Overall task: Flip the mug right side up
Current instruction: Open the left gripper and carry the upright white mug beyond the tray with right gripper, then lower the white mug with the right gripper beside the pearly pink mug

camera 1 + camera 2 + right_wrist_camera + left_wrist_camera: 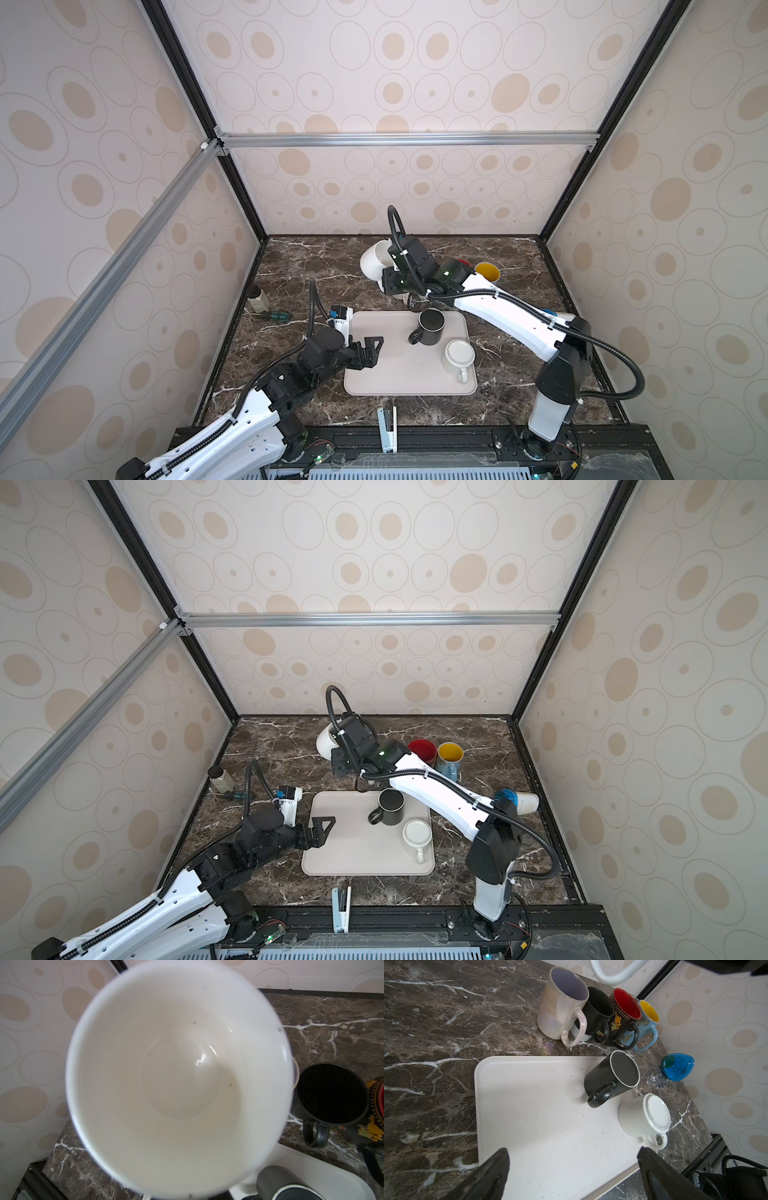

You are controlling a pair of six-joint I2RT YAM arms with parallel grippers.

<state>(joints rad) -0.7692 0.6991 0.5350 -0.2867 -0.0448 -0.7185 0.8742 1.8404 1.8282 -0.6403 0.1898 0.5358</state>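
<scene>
A large white mug point(375, 261) point(326, 742) hangs tilted over the back of the table, its mouth turned up towards the right wrist. Its empty white inside point(178, 1076) fills the right wrist view and hides the fingers. My right gripper point(387, 272) is shut on this mug. On the beige tray point(399, 374) a black mug point(431, 328) point(612, 1078) and a smaller white mug point(458, 357) point(645, 1115) both stand bottom up. My left gripper point(371, 348) point(574, 1153) hovers open over the tray's left part, holding nothing.
Upright mugs stand in a row at the back right: pearly point(562, 1003), black point(600, 1012), red-lined point(422, 750), yellow-lined point(451, 754). A blue-lidded cup point(519, 802) lies at the right. A small bottle point(258, 299) and a screwdriver point(276, 316) lie left, and a stapler point(387, 428) lies in front.
</scene>
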